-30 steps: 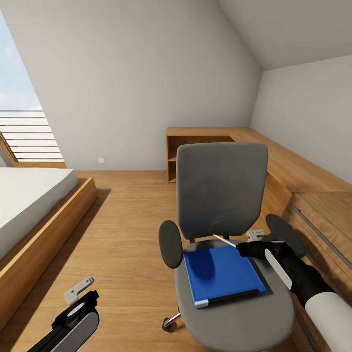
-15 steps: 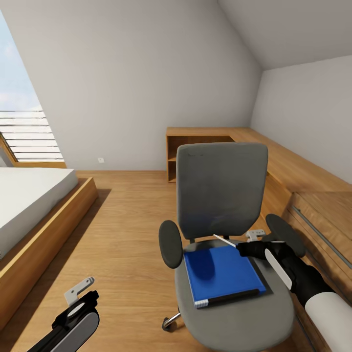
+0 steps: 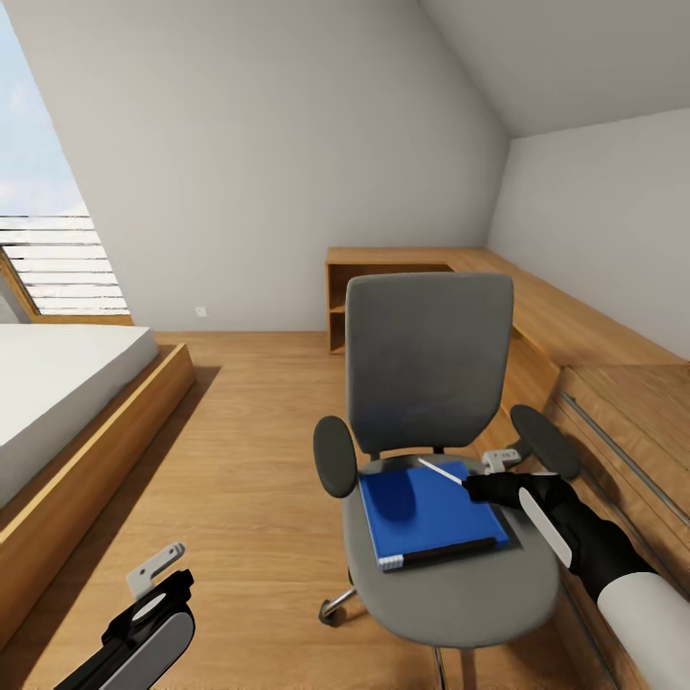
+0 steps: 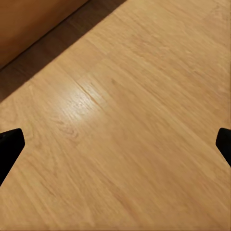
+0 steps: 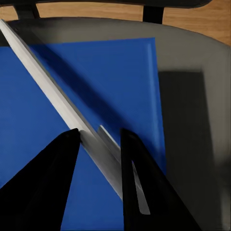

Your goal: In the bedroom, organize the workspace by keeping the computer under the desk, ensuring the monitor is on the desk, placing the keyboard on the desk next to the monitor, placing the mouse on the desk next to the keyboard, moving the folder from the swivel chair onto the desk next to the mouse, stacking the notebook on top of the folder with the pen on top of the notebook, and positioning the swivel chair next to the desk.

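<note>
The grey swivel chair [image 3: 426, 369] stands in front of me with the blue folder [image 3: 422, 513] lying flat on its seat. My right gripper [image 3: 471, 489] hovers over the folder's right edge, shut on a thin white pen [image 3: 439, 471] that slants out above the blue cover. The right wrist view has both dark fingers [image 5: 57, 163] clamped on the pen [image 5: 48, 82] over the folder [image 5: 120, 77] and grey seat [image 5: 192, 96]. My left gripper [image 3: 158, 565] hangs low at the left, open over bare wood floor [image 4: 115, 144]. Desk, monitor, keyboard, mouse, computer and notebook are out of view.
A bed [image 3: 57, 383] on a wooden frame fills the left side. A low wooden shelf unit [image 3: 383, 278] and bench run along the back and right walls, meeting a wooden chest [image 3: 632, 422] with a bar handle right of the chair. Open floor lies between bed and chair.
The whole picture has shifted a little, so the camera moved; the chair and folder now look slightly smaller and farther off. Both arms keep the same pose, the pen still held.
</note>
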